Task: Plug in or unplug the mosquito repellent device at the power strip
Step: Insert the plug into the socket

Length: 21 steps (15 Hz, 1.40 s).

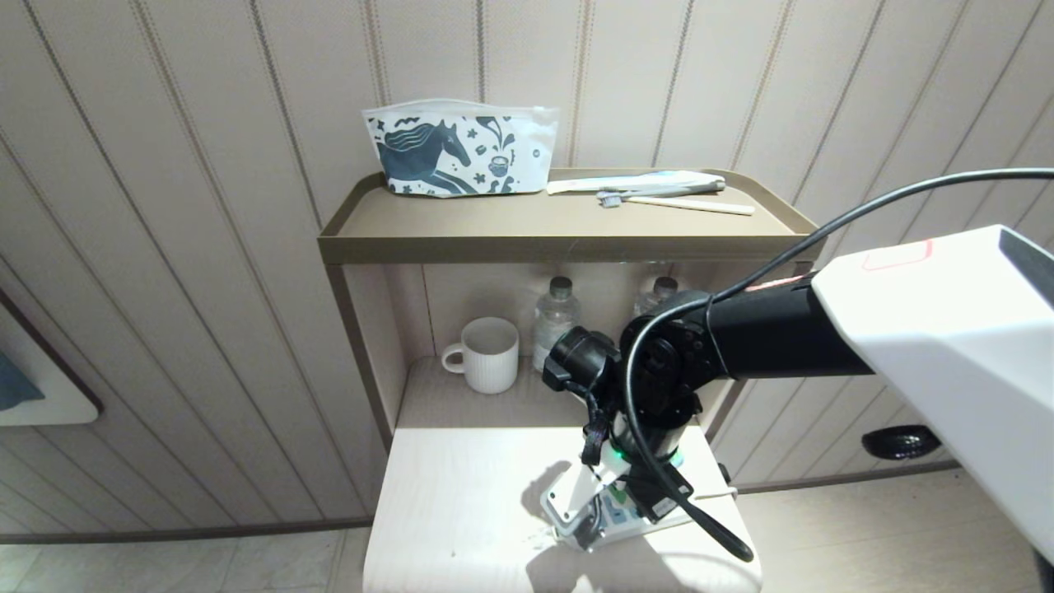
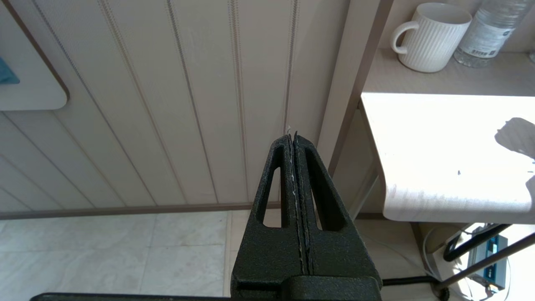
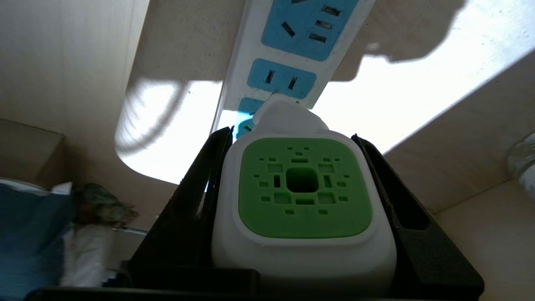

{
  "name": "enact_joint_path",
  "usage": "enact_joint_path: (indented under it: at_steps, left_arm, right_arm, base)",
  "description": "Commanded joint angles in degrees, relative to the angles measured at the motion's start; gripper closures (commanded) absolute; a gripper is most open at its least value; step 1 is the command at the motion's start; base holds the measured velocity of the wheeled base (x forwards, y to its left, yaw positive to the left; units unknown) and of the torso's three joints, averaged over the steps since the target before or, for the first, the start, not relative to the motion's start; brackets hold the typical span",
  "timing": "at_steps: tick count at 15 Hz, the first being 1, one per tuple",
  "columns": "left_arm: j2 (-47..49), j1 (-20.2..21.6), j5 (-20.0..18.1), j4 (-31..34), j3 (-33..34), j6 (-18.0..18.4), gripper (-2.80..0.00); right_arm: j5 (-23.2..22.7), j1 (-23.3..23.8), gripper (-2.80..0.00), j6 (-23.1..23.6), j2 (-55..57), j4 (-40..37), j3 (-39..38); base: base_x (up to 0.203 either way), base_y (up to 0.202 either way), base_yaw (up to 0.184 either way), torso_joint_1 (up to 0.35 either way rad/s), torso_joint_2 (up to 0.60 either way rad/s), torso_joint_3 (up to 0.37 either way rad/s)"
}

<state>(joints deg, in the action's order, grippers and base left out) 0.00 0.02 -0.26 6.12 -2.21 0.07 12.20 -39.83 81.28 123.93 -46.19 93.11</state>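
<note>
Right gripper [image 3: 292,138] pointed down over the near right of the pale table [image 1: 461,494], pinching the mosquito repellent device [image 3: 303,196] by both sides, against the power strip [image 3: 288,50]. Left gripper [image 2: 294,138] parked low at left, fingers pressed together.

A pouch [image 1: 461,148] printed with a dark horse stands at the back of the top shelf [image 1: 527,247], with a toothbrush [image 1: 675,203] and a tube [image 1: 634,185] lying beside it. Below, in the niche, a ribbed white mug [image 1: 487,354] sits next to two clear bottles [image 1: 555,321], behind the pale worktop [image 1: 461,494].
</note>
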Motion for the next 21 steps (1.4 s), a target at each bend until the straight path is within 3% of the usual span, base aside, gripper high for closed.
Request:
enact_joint_path:
  at_steps: [1,10,13,21]
  left_arm:
    - [0.09,0.06,0.00,0.04,0.01,0.01,0.00]
    - [0.09,0.06,0.00,0.04,0.01,0.01,0.00]
    - [0.09,0.04,0.00,0.04,-0.03,0.01,0.00]
    - [0.09,-0.02,0.00,0.04,0.01,0.01,0.00]
  right_arm:
    - [-0.07,0.35,0.00,5.03,-1.41,-0.30,0.14]
    - [-0.71,0.37,0.00,7.34,0.85,2.61,-1.00]
    - [-1.73,0.59,0.00,10.29,2.33,3.00,-0.39]
    - [-2.27,0.89,0.00,10.39,1.76,2.95,-0.56]
  base:
    - [0.000,0.000,0.000,0.000,0.00,0.000]
    - [0.000,0.000,0.000,0.000,0.00,0.000]
    - [0.000,0.000,0.000,0.000,0.00,0.000]
    - [0.000,0.000,0.000,0.000,0.00,0.000]
